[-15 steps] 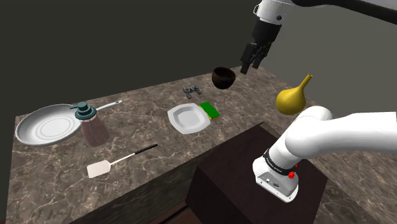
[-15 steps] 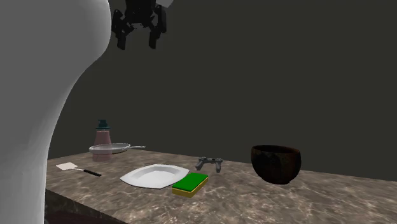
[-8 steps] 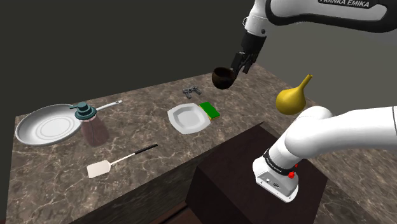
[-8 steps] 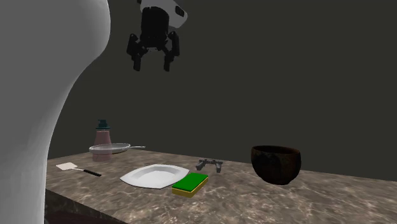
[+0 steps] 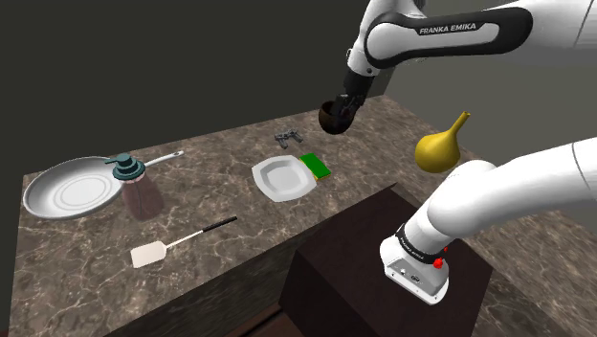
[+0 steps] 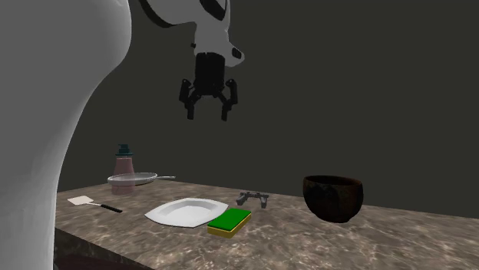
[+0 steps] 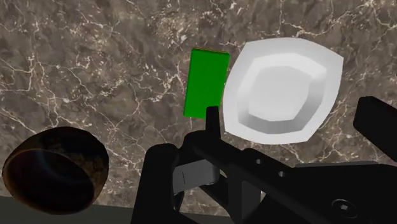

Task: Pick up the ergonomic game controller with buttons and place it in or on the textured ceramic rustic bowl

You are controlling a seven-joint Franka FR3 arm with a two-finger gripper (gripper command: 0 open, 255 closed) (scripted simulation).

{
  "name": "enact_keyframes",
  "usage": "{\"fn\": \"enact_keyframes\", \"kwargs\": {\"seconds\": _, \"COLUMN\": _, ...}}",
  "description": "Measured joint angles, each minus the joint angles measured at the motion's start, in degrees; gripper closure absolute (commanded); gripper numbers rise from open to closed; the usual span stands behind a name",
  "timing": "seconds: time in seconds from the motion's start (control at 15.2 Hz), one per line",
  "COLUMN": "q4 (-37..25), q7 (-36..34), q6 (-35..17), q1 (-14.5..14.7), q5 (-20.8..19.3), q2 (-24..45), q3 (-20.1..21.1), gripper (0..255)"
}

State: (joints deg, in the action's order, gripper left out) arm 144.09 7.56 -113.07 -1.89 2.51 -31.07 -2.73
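Claw agape, downward, high over countertop

KITCHEN COUNTER IN A HOME: In the shoulder view, a brown marble-patterned countertop veined in white carries cookware and tableware, which marks this as a domestic kitchen. 1 white plate sits near the middle. A green-topped sponge lies just beside it at 2 o'clock, and a dark brown bowl stands at 1 o'clock. A jar with a teal lid stands at 9 o'clock from the plate, with a silver frying pan farther along the same line. A white spatula with a black handle lies at 8 o'clock. A yellow gourd-shaped piece shows at 3 o'clock. A plain dark grey wall backs the counter.
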Motion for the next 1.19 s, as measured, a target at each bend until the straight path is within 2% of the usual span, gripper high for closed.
{"fn": "enact_keyframes", "kwargs": {"seconds": 0.53, "q4": -2.1, "q7": 5.5, "q6": -15.3, "q1": -0.7, "q5": 0.2, "q2": 15.8, "q3": -3.2, "gripper": 0}}
{"fn": "enact_keyframes", "kwargs": {"seconds": 0.92, "q4": -7.7, "q7": 10.7, "q6": -25.0, "q1": -0.9, "q5": 2.8, "q2": 30.0, "q3": -5.0, "gripper": 0}}
{"fn": "enact_keyframes", "kwargs": {"seconds": 1.19, "q4": -12.5, "q7": 13.9, "q6": -29.3, "q1": -1.5, "q5": 5.3, "q2": 38.3, "q3": -5.2, "gripper": 0}}
